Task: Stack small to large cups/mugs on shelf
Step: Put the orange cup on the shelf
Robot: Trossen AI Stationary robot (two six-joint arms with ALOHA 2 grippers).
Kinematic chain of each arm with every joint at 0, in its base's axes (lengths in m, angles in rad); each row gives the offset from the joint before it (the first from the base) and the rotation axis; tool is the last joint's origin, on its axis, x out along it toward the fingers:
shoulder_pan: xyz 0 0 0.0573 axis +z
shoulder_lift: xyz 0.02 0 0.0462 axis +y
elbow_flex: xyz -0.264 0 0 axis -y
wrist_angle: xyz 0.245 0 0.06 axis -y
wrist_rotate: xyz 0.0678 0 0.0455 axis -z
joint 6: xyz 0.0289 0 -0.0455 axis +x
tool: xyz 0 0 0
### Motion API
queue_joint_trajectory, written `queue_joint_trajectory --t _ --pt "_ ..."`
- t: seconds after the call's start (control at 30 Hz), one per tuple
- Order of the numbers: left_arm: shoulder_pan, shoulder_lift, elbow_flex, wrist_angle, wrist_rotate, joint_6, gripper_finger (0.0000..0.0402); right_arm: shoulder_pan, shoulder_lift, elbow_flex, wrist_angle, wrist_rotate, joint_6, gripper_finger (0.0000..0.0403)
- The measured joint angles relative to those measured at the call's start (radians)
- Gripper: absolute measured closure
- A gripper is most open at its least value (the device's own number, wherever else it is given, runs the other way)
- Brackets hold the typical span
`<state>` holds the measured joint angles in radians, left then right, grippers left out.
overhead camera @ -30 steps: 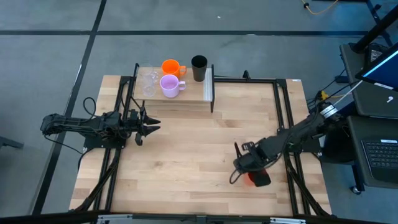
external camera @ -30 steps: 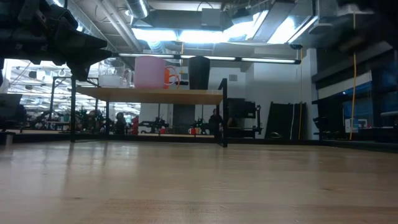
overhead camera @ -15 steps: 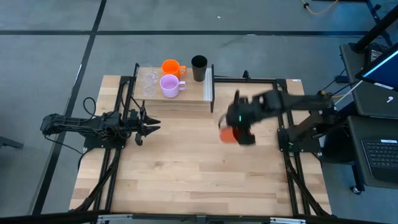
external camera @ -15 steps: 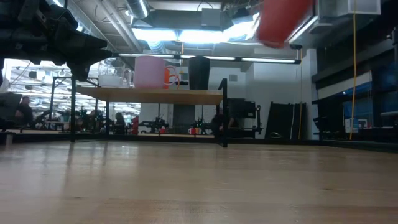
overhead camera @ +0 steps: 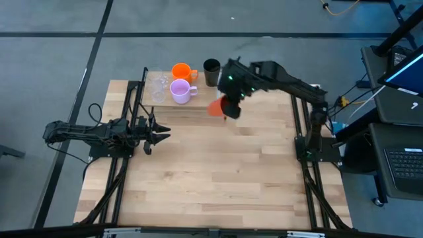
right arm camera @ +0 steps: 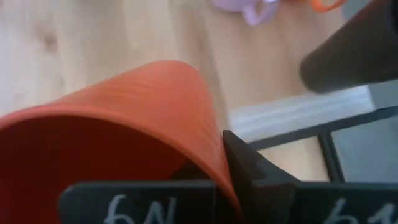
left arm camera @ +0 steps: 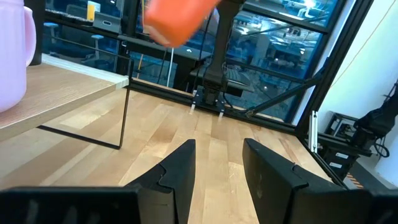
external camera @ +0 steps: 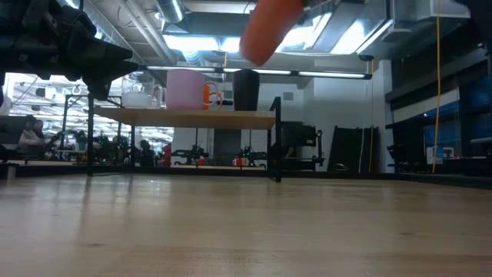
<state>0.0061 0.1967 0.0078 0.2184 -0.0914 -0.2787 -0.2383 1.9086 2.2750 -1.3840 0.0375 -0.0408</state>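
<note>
Right gripper (overhead camera: 227, 108), clenched on the red-orange cup (overhead camera: 217, 108), holds it above the shelf (overhead camera: 205, 103) edge near the black tumbler (overhead camera: 211, 72); left gripper (overhead camera: 160, 134) waits, fingers parted.

On shelf (overhead camera: 198, 106): 2 clear glasses (overhead camera: 157, 86) at its left end, 1 orange mug (overhead camera: 181, 71) w/ handle, 1 lilac mug (overhead camera: 180, 91) w/ handle just in front of it, 1 black tumbler (overhead camera: 211, 72) at shelf's right end. 1 red-orange cup (overhead camera: 217, 108), no handle, up in the air over shelf's right front corner. Total 6 vessels, 5 standing on shelf. 1 shelf. 2 arms, 2 grippers.
</note>
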Motion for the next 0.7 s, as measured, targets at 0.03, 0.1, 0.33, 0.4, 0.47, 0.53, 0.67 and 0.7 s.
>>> queue_joint_trajectory --t 0.03,0.1,0.33,0.4,0.47,0.53,0.67,0.7 --pt "0.000 0.000 0.000 0.000 0.000 0.000 0.0274 -0.017 0.028 0.034 -0.007 -0.002 -0.007 0.0396" --pt "0.000 0.000 0.000 0.000 0.000 0.000 0.0274 -0.055 0.076 0.084 -0.022 -0.006 -0.018 0.0396" --pt "0.000 0.000 0.000 0.000 0.000 0.000 0.0274 -0.174 0.129 0.054 0.013 -0.072 -0.009 0.0396" --pt "0.000 0.000 0.000 0.000 0.000 0.000 0.0274 -0.198 0.136 0.054 0.040 -0.072 -0.015 0.0396" --pt "0.000 0.000 0.000 0.000 0.000 0.000 0.0274 -0.217 0.139 0.055 0.052 -0.075 -0.020 0.0396" --pt "0.000 0.000 0.000 0.000 0.000 0.000 0.0274 -0.239 0.143 0.056 0.056 -0.099 -0.020 0.0396" --pt "0.000 0.000 0.000 0.000 0.000 0.000 0.0274 -0.259 0.170 0.055 0.043 -0.180 -0.020 0.0396" --pt "0.000 0.000 0.000 0.000 0.000 0.000 0.0274 -0.259 0.174 0.055 0.041 -0.182 -0.020 0.0396"
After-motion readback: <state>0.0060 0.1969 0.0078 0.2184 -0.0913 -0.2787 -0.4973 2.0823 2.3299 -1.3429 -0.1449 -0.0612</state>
